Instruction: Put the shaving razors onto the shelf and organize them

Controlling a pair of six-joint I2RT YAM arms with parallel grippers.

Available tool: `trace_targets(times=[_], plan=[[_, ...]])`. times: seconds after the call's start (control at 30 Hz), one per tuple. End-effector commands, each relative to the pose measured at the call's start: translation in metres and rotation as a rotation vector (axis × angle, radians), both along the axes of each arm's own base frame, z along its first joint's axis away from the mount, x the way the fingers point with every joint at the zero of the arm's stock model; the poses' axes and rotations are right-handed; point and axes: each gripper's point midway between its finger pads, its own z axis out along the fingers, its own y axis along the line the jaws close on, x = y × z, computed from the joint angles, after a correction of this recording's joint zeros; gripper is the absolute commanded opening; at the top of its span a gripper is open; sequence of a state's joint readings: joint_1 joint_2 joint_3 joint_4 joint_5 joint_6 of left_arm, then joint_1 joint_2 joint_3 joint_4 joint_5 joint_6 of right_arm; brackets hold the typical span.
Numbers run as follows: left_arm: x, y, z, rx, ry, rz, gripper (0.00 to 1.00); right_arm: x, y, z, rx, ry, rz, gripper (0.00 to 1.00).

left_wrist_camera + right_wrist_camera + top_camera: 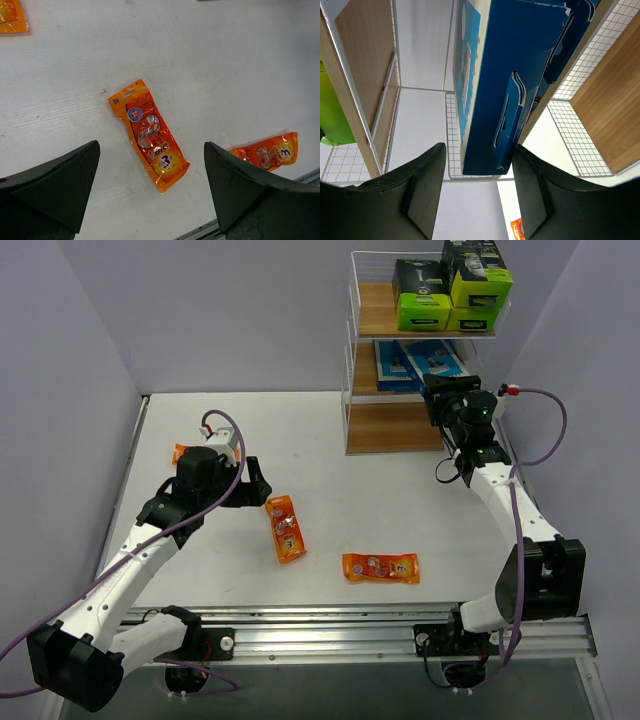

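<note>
The right gripper (479, 150) is at the middle tier of the shelf (400, 430), jaws loosely apart around a blue card (490, 75) with a gap on one side; I judge it is closing on it there. Well in front of the shelf, the left gripper (151, 145) hangs wide open over an orange packet (148, 135); next it should lower and pinch it.

The left arm (130, 560) is reached forward with the wrist tipped downward, and the left fingers (60, 180) are spread wide. The right arm (505, 502) is extended far ahead, the right fingers (422, 187) held partly apart.
</note>
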State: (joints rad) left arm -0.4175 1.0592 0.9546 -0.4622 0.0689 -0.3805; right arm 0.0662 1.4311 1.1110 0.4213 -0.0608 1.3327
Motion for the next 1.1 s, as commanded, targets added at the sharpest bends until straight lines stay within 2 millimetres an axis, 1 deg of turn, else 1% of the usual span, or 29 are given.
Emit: trace_targets(times=[0.0,0.03,0.07,0.23,0.27,0.3,0.33,0.43,0.47,0.53,0.57,0.77,0.83,0.87,0.93,0.97,1.0,1.07], plan=[[0.004,-0.003,0.019,-0.019,-0.042,-0.016,0.94,-0.002,0.004,0.03,0.015,-0.079,0.024,0.49],[0.004,-0.003,0.019,-0.019,-0.042,-0.015,0.94,-0.001,0.005,0.029,0.02,-0.077,0.028,0.47],[0.004,-0.003,0.019,-0.02,-0.041,-0.016,0.94,-0.001,0.005,0.028,0.027,-0.08,0.031,0.4],[0.004,-0.003,0.019,-0.02,-0.04,-0.017,0.94,0.0,0.006,0.027,0.041,-0.085,0.028,0.29],[0.004,-0.004,0.02,-0.021,-0.041,-0.019,0.94,0.0,0.005,0.029,0.047,-0.09,0.026,0.26],[0.004,-0.003,0.02,-0.021,-0.041,-0.015,0.94,0.0,0.005,0.028,0.052,-0.089,0.026,0.25],[0.004,-0.004,0.019,-0.02,-0.038,-0.019,0.94,0.0,0.005,0.029,0.056,-0.094,0.025,0.2],[0.004,-0.004,0.019,-0.02,-0.038,-0.02,0.94,0.0,0.005,0.032,0.079,-0.108,0.023,0.14],[0.004,-0.004,0.019,-0.021,-0.039,-0.02,0.94,0.0,0.004,0.033,0.085,-0.115,0.02,0.08],[0.004,-0.004,0.018,-0.02,-0.036,-0.02,0.94,0.0,0.002,0.036,0.1,-0.123,0.007,0.01],[0.004,-0.005,0.019,-0.021,-0.037,-0.021,0.94,0.0,0.002,0.037,0.106,-0.128,0.002,0.0],[0.004,-0.005,0.018,-0.021,-0.032,-0.025,0.94,-0.004,-0.006,0.05,0.129,-0.168,-0.054,0.0],[0.004,-0.005,0.017,-0.021,-0.031,-0.025,0.94,-0.006,-0.012,0.057,0.132,-0.188,-0.096,0.0],[0.004,-0.005,0.018,-0.021,-0.032,-0.024,0.94,-0.006,-0.017,0.058,0.128,-0.191,-0.128,0.0],[0.004,-0.005,0.018,-0.022,-0.032,-0.025,0.94,-0.01,-0.019,0.065,0.13,-0.209,-0.155,0.0],[0.004,-0.006,0.018,-0.022,-0.032,-0.026,0.94,-0.011,-0.02,0.064,0.128,-0.207,-0.172,0.0],[0.004,-0.006,0.018,-0.024,-0.033,-0.026,0.94,-0.013,-0.026,0.068,0.129,-0.221,-0.212,0.0],[0.003,-0.006,0.018,-0.026,-0.032,-0.03,0.94,-0.016,-0.025,0.073,0.122,-0.233,-0.237,0.0]])
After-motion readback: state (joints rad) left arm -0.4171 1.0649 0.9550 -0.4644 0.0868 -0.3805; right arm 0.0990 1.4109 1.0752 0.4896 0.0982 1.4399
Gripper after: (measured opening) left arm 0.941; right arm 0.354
